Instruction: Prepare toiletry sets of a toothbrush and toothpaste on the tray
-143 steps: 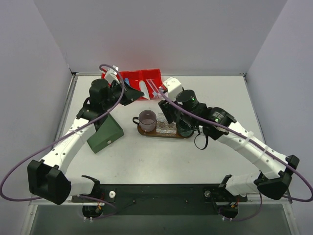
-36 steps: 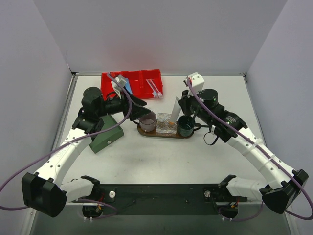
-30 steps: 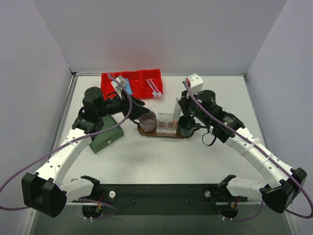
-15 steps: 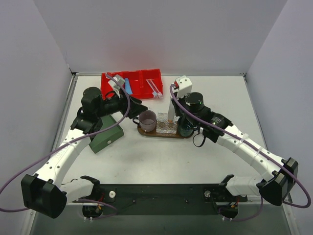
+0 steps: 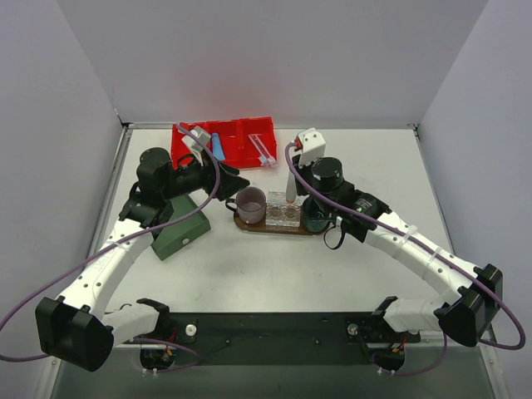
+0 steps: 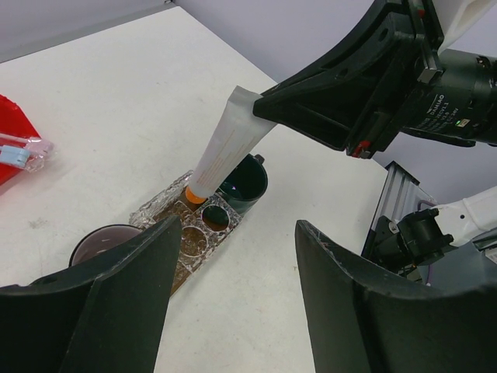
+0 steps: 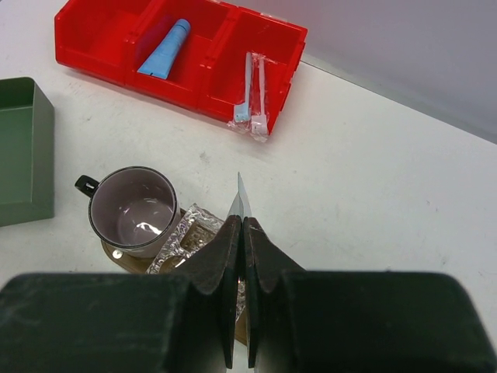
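One white toothpaste tube [image 6: 221,148] clamped in the right gripper [image 7: 239,233], cap perhaps touching the clear holder [image 6: 203,227]; left gripper [image 6: 237,231] gapes.

The left arm [image 5: 108,258] and right arm [image 5: 416,249] are white tubes with black joints. A thin purple cable [image 5: 217,166] loops back from each. The left claw [image 5: 237,179] and right claw [image 5: 293,170] are black. A small white box [image 5: 311,141] sits just behind the right claw.

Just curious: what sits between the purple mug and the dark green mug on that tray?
A clear holder with round holes, best seen in the left wrist view; the white tube points down at it.
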Robot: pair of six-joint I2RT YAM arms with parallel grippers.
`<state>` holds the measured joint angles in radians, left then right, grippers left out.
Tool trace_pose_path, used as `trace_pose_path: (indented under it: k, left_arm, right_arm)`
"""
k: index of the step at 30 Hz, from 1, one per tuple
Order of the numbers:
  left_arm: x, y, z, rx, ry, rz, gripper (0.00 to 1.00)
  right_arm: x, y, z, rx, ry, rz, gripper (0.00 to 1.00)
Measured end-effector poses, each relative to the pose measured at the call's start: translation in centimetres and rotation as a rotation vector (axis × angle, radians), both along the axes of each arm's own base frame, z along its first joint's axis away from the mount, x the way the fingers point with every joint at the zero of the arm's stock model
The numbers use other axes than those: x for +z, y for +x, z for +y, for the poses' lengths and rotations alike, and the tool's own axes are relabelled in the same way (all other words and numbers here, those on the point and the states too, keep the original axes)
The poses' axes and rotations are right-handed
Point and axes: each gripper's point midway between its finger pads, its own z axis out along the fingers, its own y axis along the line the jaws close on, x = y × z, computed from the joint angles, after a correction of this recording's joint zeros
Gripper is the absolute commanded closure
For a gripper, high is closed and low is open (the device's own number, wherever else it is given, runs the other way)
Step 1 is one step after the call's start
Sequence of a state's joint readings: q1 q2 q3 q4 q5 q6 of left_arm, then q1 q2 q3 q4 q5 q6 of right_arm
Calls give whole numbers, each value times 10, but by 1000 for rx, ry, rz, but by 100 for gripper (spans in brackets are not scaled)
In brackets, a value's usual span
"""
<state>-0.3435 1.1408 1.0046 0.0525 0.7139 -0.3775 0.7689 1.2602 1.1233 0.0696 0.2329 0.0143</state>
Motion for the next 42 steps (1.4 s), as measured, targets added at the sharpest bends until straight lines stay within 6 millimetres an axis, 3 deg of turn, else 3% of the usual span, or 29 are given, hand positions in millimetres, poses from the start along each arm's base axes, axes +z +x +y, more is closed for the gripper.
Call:
trace_pose_path:
  k: [42]
  left_arm:
    - [1,2,3,10,-2,-3,30]
  right_arm:
    - [-32,9,3,-24,-55,10,100]
